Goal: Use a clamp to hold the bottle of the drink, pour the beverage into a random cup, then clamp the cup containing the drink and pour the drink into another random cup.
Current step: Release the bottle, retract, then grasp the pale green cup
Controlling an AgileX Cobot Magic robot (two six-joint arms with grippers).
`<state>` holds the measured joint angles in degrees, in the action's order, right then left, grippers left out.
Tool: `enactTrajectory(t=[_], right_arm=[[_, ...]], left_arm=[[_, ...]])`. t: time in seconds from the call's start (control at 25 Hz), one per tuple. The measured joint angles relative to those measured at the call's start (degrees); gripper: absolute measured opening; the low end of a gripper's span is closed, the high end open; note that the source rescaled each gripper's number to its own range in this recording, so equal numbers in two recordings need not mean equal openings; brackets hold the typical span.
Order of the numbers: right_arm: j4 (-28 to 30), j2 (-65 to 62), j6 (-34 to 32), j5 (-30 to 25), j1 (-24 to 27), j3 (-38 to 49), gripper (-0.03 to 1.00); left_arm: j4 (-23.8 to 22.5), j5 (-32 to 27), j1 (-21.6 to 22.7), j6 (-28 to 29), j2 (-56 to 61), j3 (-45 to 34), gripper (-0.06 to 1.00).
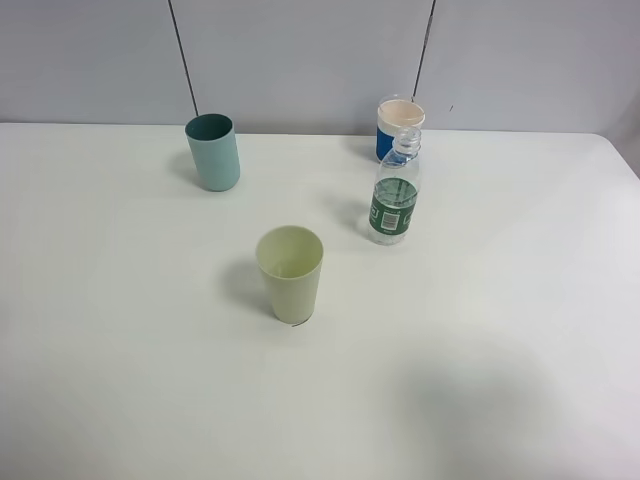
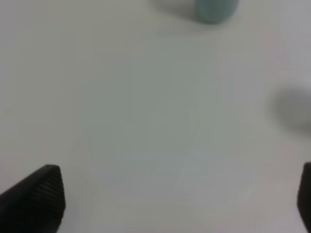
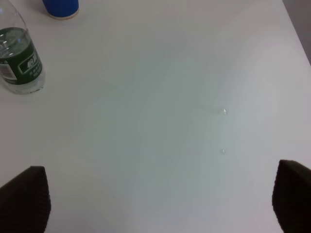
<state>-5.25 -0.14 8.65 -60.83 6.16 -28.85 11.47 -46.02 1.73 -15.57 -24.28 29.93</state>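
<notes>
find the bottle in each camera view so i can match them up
Exterior high: the bottle stands right of centre, just in front of the blue cup.
Left wrist: not in it; only the teal cup shows.
Right wrist: the bottle is cut by the picture's edge.
Shared landmark: the blue cup, close by the bottle in both.

The bottle (image 3: 22,56) carries a dark green label (image 3: 26,63) with white characters. They are too blurred to read.
</notes>
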Motion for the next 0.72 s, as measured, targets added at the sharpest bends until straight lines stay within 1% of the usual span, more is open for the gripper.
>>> enactTrajectory(t=[0.12,0.2,0.32,0.52,0.64,0.72], right_arm=[[0.00,0.00,0.00,0.00,0.00,0.00,0.82],[0.00,0.00,0.00,0.00,0.00,0.00,0.82],[0.00,0.00,0.00,0.00,0.00,0.00,0.82],[0.00,0.00,0.00,0.00,0.00,0.00,0.82],[0.00,0.00,0.00,0.00,0.00,0.00,0.82],[0.00,0.00,0.00,0.00,0.00,0.00,0.82]], left_arm=[[1.98,0.00,0.00,-2.57,-3.03,0.00,0.90],[3.11,-0.11,0.00,-3.03,-4.67,0.00,0.94],[3.53,0.26,0.00,-3.75,-6.16,-0.25,0.98],[3.93,5.22,-0.08,-5.41,-6.31,-4.11,0.98],[5.74,6.55,-2.09,-5.93,-6.31,-5.83,0.98],[5.87,7.23,-3.74,-6.11,-6.73,-6.05,0.99]])
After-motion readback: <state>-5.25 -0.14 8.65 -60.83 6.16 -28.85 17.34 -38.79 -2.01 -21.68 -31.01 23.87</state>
